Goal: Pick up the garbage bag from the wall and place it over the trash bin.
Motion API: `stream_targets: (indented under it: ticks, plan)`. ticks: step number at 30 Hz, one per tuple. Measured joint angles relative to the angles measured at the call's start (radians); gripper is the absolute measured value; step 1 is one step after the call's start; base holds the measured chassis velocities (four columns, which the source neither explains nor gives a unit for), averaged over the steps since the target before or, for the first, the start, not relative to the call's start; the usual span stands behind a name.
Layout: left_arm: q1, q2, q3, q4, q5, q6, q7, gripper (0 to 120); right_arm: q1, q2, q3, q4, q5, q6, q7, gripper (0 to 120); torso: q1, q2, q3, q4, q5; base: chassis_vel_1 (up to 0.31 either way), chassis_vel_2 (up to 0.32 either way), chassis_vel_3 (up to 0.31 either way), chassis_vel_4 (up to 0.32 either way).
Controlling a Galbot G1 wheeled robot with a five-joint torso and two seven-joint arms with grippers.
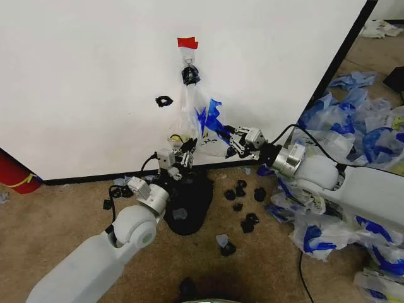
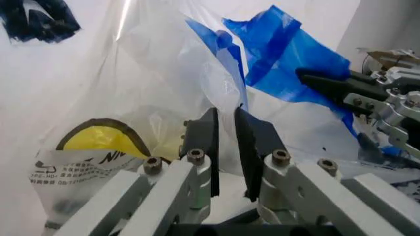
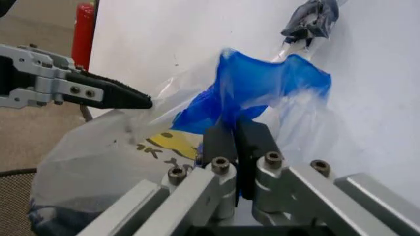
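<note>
Test room: white panel wall [image 1: 82, 76], brown carpet [image 1: 57, 214], heaped bags [image 1: 360, 120]

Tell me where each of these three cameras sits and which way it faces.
Head view: high on the robot, looking down at the wall, the trash bin and both arms.
Left wrist view: behind the left hand, facing the garbage bag.
Right wrist view: behind the right hand, facing the bag.
Both wrist views share the bag and the opposite hand.

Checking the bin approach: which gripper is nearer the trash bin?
Left. The left gripper is just above the trash bin, at the garbage bag; the right gripper is farther right.
</note>
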Motion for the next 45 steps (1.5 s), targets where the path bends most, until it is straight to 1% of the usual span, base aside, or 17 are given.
stream_targets:
  ticks: [5,8,9,10,11,12,13,16,19,22,27,32,33,35,37,41,45]
  plan:
    - [0.004,0.003,-0.005,-0.005,0.000,0.000,-0.001,12,-0.027,-0.015,0.029,0.019,0.000,0.004,0.020,0,0.000,0.000,0.000,-0.0001,0.0000,0.000,0.000,0.000,0.000]
    - [0.005,0.003,-0.007,-0.006,0.000,0.000,-0.001,12,-0.085,-0.026,0.093,0.042,0.008,0.000,0.053,0,0.000,0.000,0.000,-0.0001,0.0001,0.000,0.000,0.000,0.000]
    - [0.005,0.003,-0.007,-0.006,0.000,0.000,-0.001,12,-0.085,-0.026,0.093,0.042,0.008,0.000,0.053,0,0.000,0.000,0.000,-0.0001,0.0001,0.000,0.000,0.000,0.000]
    - [0.005,0.004,-0.007,-0.006,0.000,-0.001,-0.002,12,-0.114,-0.028,0.127,0.056,0.021,-0.004,0.075,0,0.000,0.000,0.000,-0.0002,0.0002,0.000,0.000,0.000,0.000]
    - [0.005,0.004,-0.007,-0.006,0.000,-0.001,-0.002,12,-0.122,-0.029,0.135,0.060,0.025,-0.005,0.081,0,0.000,0.000,0.000,-0.0001,0.0001,0.000,0.000,0.000,0.000]
    - [0.005,0.004,-0.007,-0.006,0.001,-0.001,-0.002,12,-0.170,-0.031,0.189,0.082,0.055,-0.015,0.112,0,0.000,0.000,0.000,-0.0002,0.0002,0.000,0.000,0.000,0.000]
    - [0.005,0.004,-0.007,-0.006,0.001,-0.001,-0.002,12,-0.170,-0.031,0.189,0.082,0.055,-0.015,0.112,0,0.000,0.000,0.000,-0.0002,0.0002,0.000,0.000,0.000,0.000]
    - [0.005,0.000,-0.006,-0.003,0.003,-0.002,-0.002,12,-0.224,-0.032,0.246,0.115,0.100,-0.023,0.173,0,0.000,0.000,0.000,-0.0002,0.0000,0.000,0.000,0.000,0.000]
    - [0.005,-0.002,-0.006,-0.001,0.004,-0.002,-0.002,12,-0.239,-0.030,0.261,0.126,0.119,-0.021,0.208,0,0.000,0.000,0.000,-0.0001,0.0000,0.000,0.000,0.000,0.000]
    - [0.003,-0.005,-0.005,-0.001,0.004,-0.002,-0.006,12,-0.264,-0.023,0.282,0.148,0.169,-0.015,0.279,0,0.000,0.000,0.000,0.0000,0.0000,0.000,0.000,0.000,0.000]
    - [0.003,-0.006,-0.007,-0.002,0.002,-0.002,-0.009,12,-0.296,-0.023,0.303,0.162,0.197,-0.010,0.322,0,0.000,0.000,0.000,0.0000,0.0000,0.000,0.000,0.000,0.000]
    - [0.000,-0.013,-0.014,-0.002,-0.004,-0.003,-0.012,12,-0.396,0.005,0.366,0.177,0.203,0.001,0.395,0,0.000,0.000,0.000,-0.0001,0.0000,0.000,0.000,0.000,0.000]
    - [0.000,-0.013,-0.014,-0.002,-0.004,-0.003,-0.012,12,-0.396,0.005,0.366,0.177,0.203,0.001,0.395,0,0.000,0.000,0.000,-0.0001,0.0000,0.000,0.000,0.000,0.000]
    - [-0.001,-0.014,-0.017,-0.002,-0.005,-0.003,-0.014,12,-0.444,0.021,0.397,0.177,0.197,0.006,0.407,0,0.000,0.000,0.000,0.0000,0.0003,0.000,0.000,0.000,0.000]
    - [-0.001,-0.016,-0.018,-0.002,-0.006,-0.003,-0.015,12,-0.467,0.028,0.413,0.177,0.193,0.010,0.412,0,0.000,0.000,0.000,0.0001,-0.0002,0.000,0.000,0.000,0.000]
    - [0.005,-0.024,-0.038,-0.006,-0.021,-0.004,-0.020,12,-0.551,0.058,0.477,0.167,0.177,0.023,0.424,0,0.000,0.000,0.000,-0.0001,0.0000,0.000,0.000,0.000,0.000]
    - [0.013,-0.027,-0.053,-0.007,-0.030,-0.004,-0.023,12,-0.574,0.068,0.491,0.161,0.166,0.030,0.427,0,0.000,0.000,0.000,-0.0001,0.0001,0.000,0.000,0.000,0.000]
